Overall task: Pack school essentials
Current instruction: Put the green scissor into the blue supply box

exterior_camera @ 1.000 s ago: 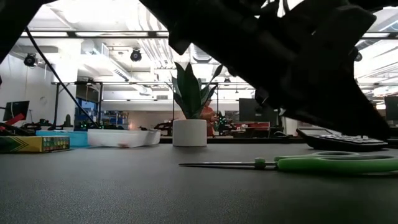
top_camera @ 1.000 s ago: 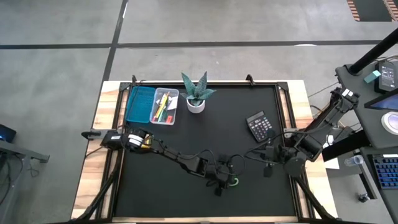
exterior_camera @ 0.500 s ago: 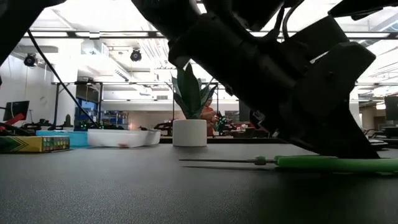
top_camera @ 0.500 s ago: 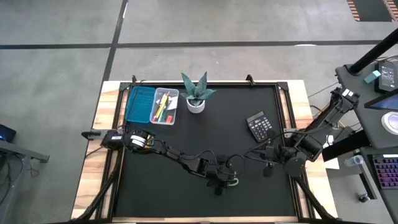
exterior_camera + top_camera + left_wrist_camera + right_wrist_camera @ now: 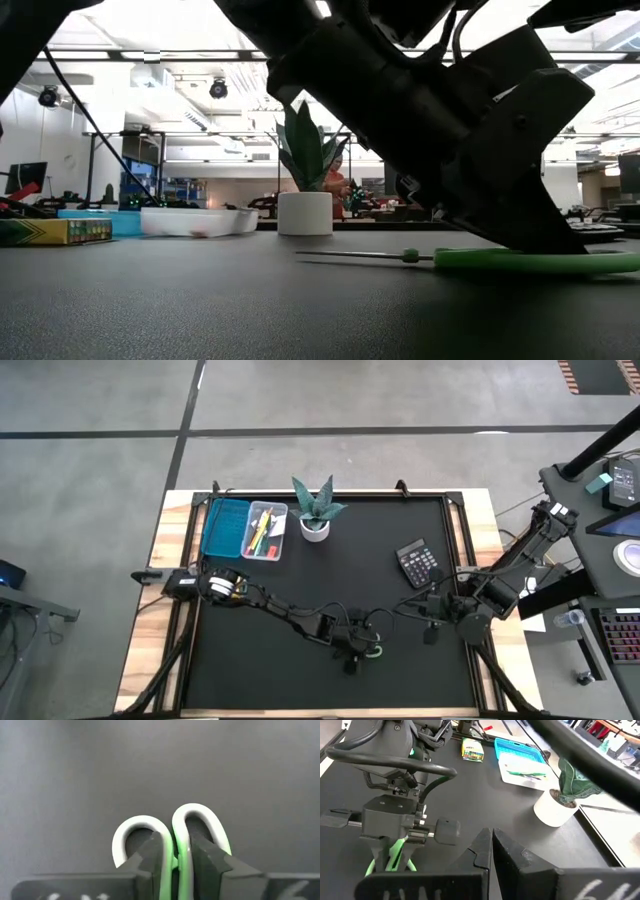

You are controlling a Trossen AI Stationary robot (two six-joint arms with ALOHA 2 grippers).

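on the black surface [image 5: 250, 670] the left tool [image 5: 176, 856] is down at the near middle, its fingers pinched on the inner handle bars of the green-handled scissors [image 5: 500, 260], which lie flat. this looks like the pickup step; next comes a lift toward the clear tray [image 5: 265, 532]. the right tool [image 5: 491, 847] waits nearby, pressed together.

Both arms are showing as dark, near-black jointed links trailing black cables, the left arm [image 5: 270, 605] wearing a white band near its base, the right arm [image 5: 500, 585] carrying boxy housings.
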